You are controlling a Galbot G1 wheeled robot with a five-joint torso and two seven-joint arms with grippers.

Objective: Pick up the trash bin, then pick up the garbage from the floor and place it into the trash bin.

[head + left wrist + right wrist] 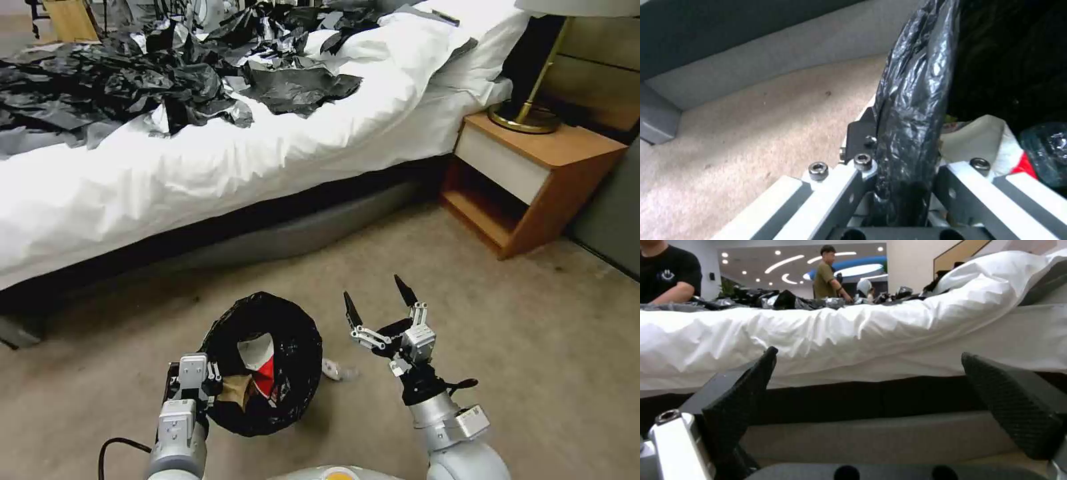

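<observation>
Near the left claw [203,383], clamped on its rim, the small round black-lined trash bin [293,373] holds white, red and brown litter [257,373]. Just right, a crumpled packet [335,371] lies on carpet. The right claw [380,301] hovers wide open, empty.

The left gripper [212,387] is clamped shut on something. The right gripper [379,301] is held spread wide, fingers pointed up and forward.

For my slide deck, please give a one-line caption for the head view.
Left gripper holds the trash bin by its rim; open right gripper hovers beside it.
</observation>
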